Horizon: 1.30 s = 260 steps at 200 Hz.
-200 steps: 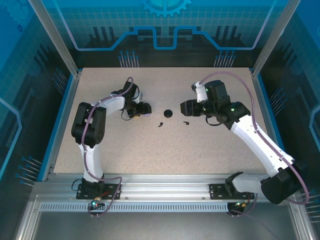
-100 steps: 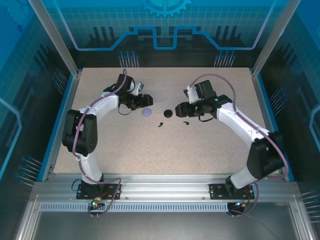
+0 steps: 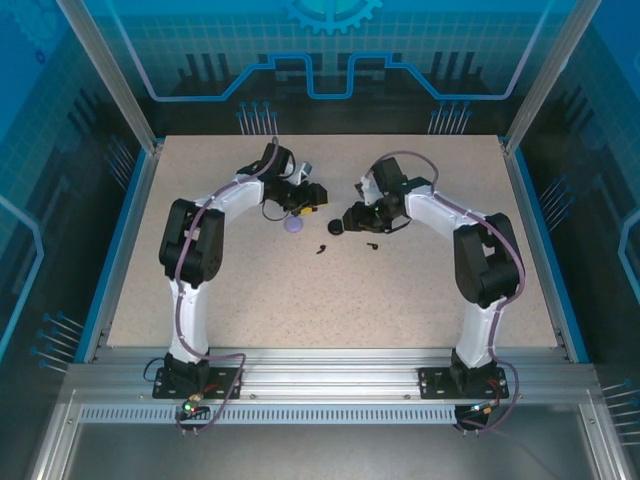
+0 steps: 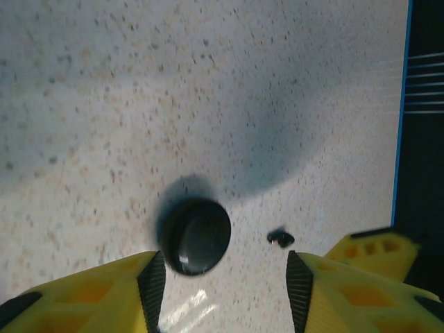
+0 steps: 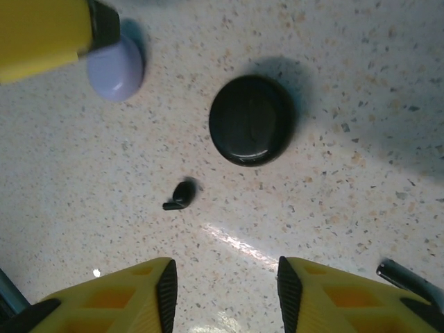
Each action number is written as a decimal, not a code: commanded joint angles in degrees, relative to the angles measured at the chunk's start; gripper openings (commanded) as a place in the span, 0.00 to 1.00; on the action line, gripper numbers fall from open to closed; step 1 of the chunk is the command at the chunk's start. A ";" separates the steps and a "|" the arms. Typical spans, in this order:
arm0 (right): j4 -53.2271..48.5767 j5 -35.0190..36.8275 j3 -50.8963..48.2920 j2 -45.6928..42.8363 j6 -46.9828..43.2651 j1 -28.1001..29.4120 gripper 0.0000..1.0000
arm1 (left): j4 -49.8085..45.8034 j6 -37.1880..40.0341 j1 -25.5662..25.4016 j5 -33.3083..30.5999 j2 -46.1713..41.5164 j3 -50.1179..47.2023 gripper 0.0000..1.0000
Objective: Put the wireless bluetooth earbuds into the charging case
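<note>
Hovering near the charging case [image 5: 251, 119], left fingers [image 4: 152, 284] and right fingers [image 5: 167, 288] stand apart, empty.

There were two tiny black earbuds, a left earbud [image 3: 321, 248] and a right earbud [image 3: 372, 243]. One round black charging case [image 3: 336, 227] and one pale lilac dome-shaped piece [image 3: 293, 226] made up the rest on the single speckled table [image 3: 250, 300]. Two yellow-fingered claws were present: the left claw [image 4: 223, 291] and the right claw [image 5: 223, 284].
</note>
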 commanded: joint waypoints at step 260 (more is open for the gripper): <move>-7.26 5.19 14.35 16.50 1.78 0.39 0.24 | -7.60 3.00 -3.12 5.73 9.86 4.43 0.35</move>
